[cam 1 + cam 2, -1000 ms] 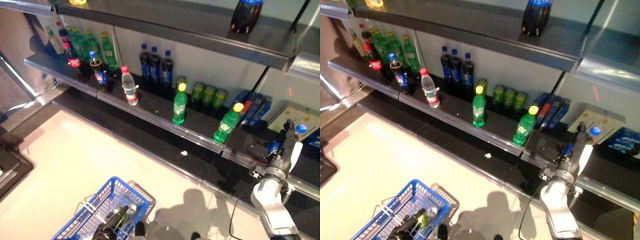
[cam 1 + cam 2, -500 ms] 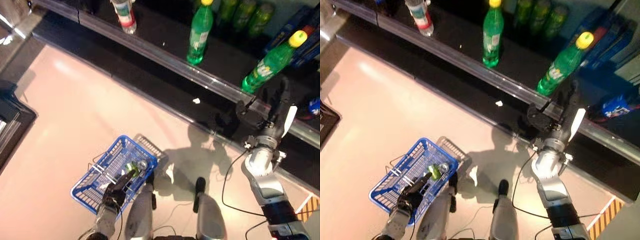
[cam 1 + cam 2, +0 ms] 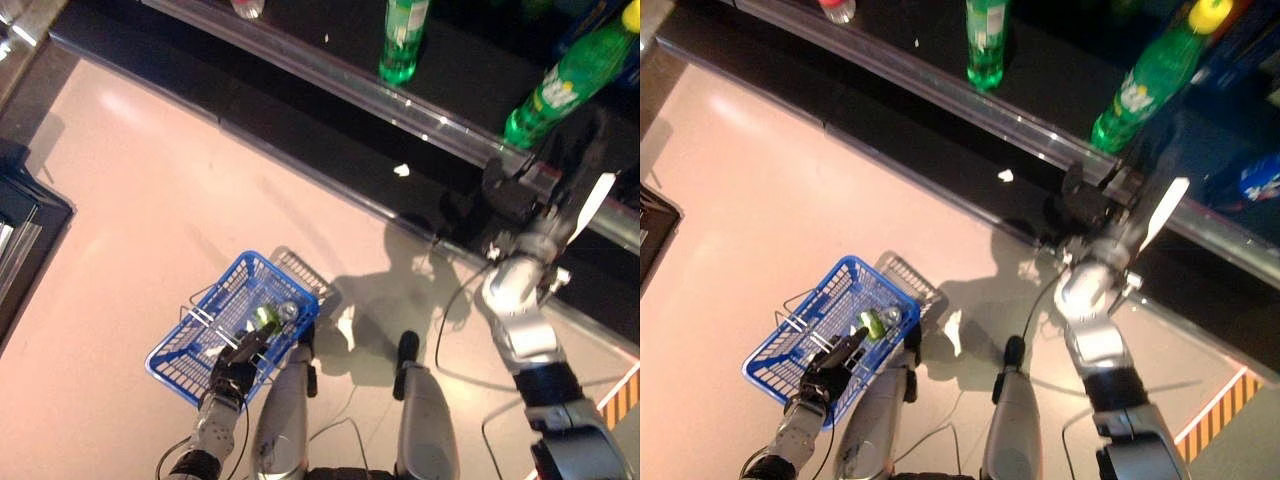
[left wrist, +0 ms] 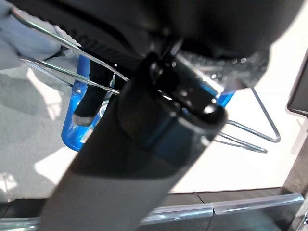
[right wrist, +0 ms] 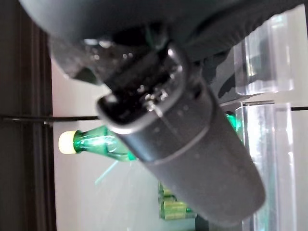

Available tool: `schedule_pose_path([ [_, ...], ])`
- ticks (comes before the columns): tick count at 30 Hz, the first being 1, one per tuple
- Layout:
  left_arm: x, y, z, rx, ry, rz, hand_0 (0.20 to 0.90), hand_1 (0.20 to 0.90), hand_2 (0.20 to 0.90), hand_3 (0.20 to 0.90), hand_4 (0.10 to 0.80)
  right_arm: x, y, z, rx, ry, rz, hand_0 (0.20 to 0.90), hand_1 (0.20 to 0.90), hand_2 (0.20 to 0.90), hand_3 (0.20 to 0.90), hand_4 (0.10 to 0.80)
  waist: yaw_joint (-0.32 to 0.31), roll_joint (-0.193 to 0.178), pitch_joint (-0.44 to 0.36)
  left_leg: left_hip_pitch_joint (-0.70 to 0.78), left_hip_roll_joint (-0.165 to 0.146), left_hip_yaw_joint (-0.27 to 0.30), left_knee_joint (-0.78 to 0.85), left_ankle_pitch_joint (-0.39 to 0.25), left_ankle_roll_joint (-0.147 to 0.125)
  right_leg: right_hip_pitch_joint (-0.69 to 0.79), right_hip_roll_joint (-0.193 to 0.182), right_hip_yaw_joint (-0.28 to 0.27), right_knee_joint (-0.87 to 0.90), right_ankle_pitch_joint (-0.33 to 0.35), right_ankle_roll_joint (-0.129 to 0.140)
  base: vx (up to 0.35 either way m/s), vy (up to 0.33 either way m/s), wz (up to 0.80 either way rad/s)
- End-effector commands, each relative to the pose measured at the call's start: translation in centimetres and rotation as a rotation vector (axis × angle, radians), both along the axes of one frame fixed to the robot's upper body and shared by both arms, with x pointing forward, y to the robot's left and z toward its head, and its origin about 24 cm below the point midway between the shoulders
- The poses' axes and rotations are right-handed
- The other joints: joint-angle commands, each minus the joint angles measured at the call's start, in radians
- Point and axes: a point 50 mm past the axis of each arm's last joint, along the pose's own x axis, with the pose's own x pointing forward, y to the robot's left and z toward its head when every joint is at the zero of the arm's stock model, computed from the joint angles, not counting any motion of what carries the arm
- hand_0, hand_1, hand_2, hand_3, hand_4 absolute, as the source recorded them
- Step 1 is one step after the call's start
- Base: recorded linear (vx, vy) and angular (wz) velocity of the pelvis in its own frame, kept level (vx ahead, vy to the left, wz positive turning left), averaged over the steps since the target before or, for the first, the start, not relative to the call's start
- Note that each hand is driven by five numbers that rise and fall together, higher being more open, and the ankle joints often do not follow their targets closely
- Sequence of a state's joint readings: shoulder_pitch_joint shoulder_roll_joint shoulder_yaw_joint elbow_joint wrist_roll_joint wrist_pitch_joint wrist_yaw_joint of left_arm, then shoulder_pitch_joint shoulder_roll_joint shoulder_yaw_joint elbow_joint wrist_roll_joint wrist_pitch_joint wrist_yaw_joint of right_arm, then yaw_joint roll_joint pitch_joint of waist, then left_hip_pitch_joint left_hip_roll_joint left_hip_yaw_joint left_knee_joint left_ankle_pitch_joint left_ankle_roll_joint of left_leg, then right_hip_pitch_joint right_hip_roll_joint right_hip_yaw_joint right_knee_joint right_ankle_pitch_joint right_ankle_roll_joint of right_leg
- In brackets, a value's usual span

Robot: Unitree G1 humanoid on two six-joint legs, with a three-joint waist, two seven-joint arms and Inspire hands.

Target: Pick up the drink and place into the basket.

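Two green plastic bottles are standing on the dark shelf [image 3: 330, 60] at the far side: one with a yellow cap [image 3: 1145, 80] far right, leaning, and another [image 3: 403, 40] left of it, its top cut off by the frame. The right hand [image 3: 560, 185] is reaching up just beside the yellow-capped bottle; whether it is touching the bottle cannot be told, and the right wrist view is showing only the hand's dark bulk with a green bottle beyond it, so the state of its fingers cannot be told. Near left, the left hand [image 3: 235, 362] is gripping the wire handle [image 4: 72, 77] of the blue plastic basket [image 3: 215, 300], which is hanging over the pale floor [image 3: 130, 200]; the left wrist view is showing the handle wires running under the hand, which the eye views are not resolving. A green drink can [image 3: 873, 322] is lying inside the basket by its right wall
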State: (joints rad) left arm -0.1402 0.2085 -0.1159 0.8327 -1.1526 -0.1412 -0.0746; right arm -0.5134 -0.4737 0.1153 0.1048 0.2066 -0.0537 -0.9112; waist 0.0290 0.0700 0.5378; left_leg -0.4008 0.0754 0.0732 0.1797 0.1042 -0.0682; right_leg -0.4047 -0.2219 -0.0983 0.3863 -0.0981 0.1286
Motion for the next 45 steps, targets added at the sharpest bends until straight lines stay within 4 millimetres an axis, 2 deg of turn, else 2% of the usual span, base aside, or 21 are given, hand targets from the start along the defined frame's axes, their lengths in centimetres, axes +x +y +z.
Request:
schedule_pose_path([
  [1, -1.7, -3.2, -0.4, -0.072, -0.050, -0.105, 0.300, 0.300, 0.300, 0.200, 0.100, -1.4, -0.8, 6.4, -0.006, -0.289, -0.043, 0.900, 0.900, 0.900, 0.900, 0.800, 0.011, 0.005, -0.018, -0.024, -0.013, -0.083, 0.122, -0.090, 0.023, -0.010, 0.008, -0.031, -0.032, 0.083, -0.065, 0.000, 0.000, 0.00],
  [9, -1.0, -3.3, 0.0, -0.073, -0.057, -0.133, 0.300, 0.300, 0.300, 0.200, 0.100, -0.8, -1.4, 9.6, 0.070, -0.366, -0.068, 0.900, 0.900, 0.900, 0.900, 0.800, 0.029, 0.019, -0.018, -0.062, -0.020, -0.081, 0.128, -0.085, 0.029, -0.046, 0.009, -0.033, -0.022, 0.083, -0.070, -0.005, 0.002, -0.01],
  [22, -0.5, -2.6, 0.3, -0.052, -0.057, -0.156, 0.300, 0.300, 0.300, 0.200, 0.100, 0.1, -3.2, 12.5, 0.126, -0.379, -0.107, 0.900, 0.900, 0.900, 0.900, 0.800, 0.053, 0.015, -0.018, -0.079, -0.024, -0.087, 0.148, -0.087, 0.033, -0.049, 0.006, -0.049, -0.013, 0.081, -0.072, 0.000, -0.012, 0.00],
  [25, -0.2, -2.3, 0.4, -0.048, -0.054, -0.157, 0.300, 0.300, 0.300, 0.200, 0.100, 0.3, -3.9, 13.7, 0.134, -0.388, -0.126, 0.900, 0.900, 0.900, 0.900, 0.800, 0.060, 0.015, -0.018, -0.086, -0.027, -0.087, 0.149, -0.087, 0.034, -0.055, 0.006, -0.052, -0.012, 0.082, -0.071, 0.000, 0.000, 0.00],
  [35, -0.3, -1.9, 0.5, -0.043, -0.054, -0.173, 0.300, 0.300, 0.300, 0.200, 0.100, 1.1, -5.4, 14.6, 0.128, -0.344, -0.168, 0.900, 0.900, 0.900, 0.900, 0.800, 0.073, 0.021, -0.018, -0.088, -0.033, -0.093, 0.167, -0.099, 0.037, -0.054, 0.003, -0.054, 0.008, 0.065, -0.076, 0.000, 0.000, 0.00],
  [45, -0.1, -1.5, 0.7, -0.048, -0.054, -0.185, 0.300, 0.300, 0.300, 0.200, 0.100, 1.4, -6.2, 16.7, 0.124, -0.353, -0.210, 0.900, 0.900, 0.900, 0.900, 0.800, 0.088, 0.034, -0.018, -0.118, -0.043, -0.100, 0.180, -0.093, 0.040, -0.084, 0.000, -0.055, 0.028, 0.064, -0.079, 0.000, 0.000, 0.00],
])
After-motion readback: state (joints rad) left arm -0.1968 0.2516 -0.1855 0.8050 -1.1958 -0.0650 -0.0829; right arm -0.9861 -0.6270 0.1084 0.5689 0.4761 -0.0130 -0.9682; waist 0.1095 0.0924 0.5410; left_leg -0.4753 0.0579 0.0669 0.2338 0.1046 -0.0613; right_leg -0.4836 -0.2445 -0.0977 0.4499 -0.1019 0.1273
